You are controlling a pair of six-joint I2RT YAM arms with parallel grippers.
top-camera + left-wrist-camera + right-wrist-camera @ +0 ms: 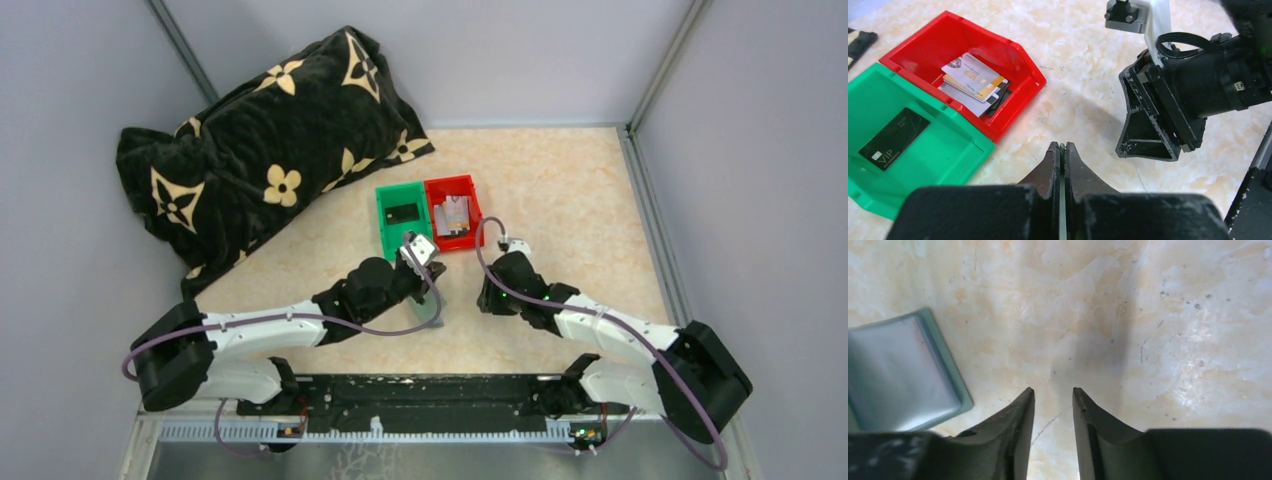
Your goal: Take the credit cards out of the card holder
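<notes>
My left gripper is shut on the thin edge of the sage grey-green card holder, held just above the table. The holder also shows in the right wrist view, at the left, with its shiny inner pocket showing. Several credit cards, one gold, lie stacked in the red bin. A black VIP card lies in the green bin. My right gripper is open and empty just right of the holder, pointing down at bare table.
The green bin and red bin stand side by side just beyond both grippers. A big black flowered pillow lies at the back left. Grey walls close in the table on three sides.
</notes>
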